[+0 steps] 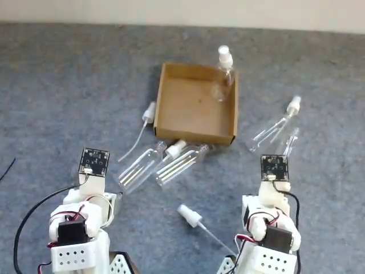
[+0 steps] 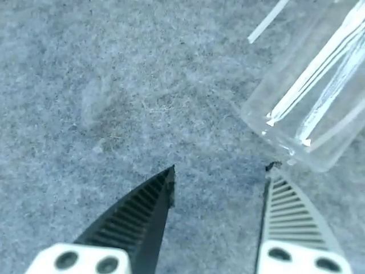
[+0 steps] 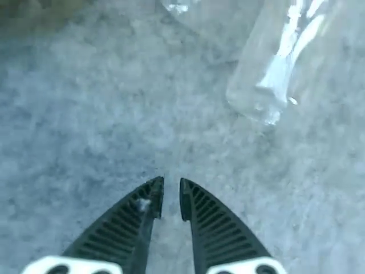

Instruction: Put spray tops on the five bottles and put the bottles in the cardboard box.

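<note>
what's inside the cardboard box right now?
One clear bottle with a white spray top leans in the far right corner of the cardboard box. The rest of the floor shows plain cardboard. The near wall covers a thin strip of floor.

I'm looking down on a grey carpet (image 1: pixel 68 85) that covers the whole work surface, fuzzy and mottled, lighter and darker patches all over. Along the far edge there's a pale strip (image 1: pixel 182 10), plain and flat, meeting the carpet in a straight line. Over at the left edge I've got a thin black wire (image 1: pixel 7 169) poking in, lying on the carpet at a slant. Up close, the pile looks matted, with a small pale fleck (image 2: pixel 98 149) sitting in it.
</note>
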